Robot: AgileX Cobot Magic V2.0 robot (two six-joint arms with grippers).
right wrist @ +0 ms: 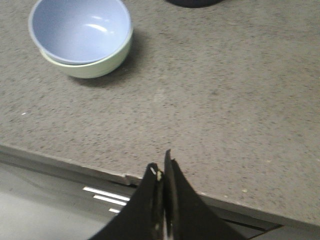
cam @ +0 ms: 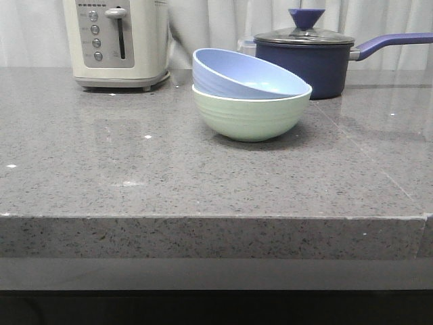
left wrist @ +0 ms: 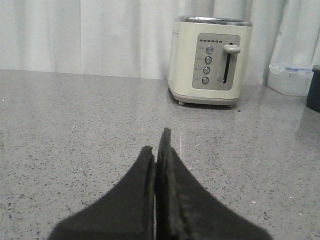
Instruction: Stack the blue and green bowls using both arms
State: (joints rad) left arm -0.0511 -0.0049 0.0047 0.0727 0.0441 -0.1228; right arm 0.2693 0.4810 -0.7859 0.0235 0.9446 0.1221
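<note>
Left gripper (left wrist: 160, 155) pressed closed, empty, low over granite countertop (left wrist: 75, 140), facing cream toaster (left wrist: 210, 61). Right gripper (right wrist: 162, 172) likewise closed, empty, above counter edge. Blue bowl (cam: 243, 76) nested tilted inside green bowl (cam: 252, 115), beside navy saucepan (cam: 311, 61).

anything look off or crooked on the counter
The blue bowl sits inside the green bowl but tilted, its left rim riding higher than its right, so it is not nested flat. Nothing looks spilled or damaged.
</note>
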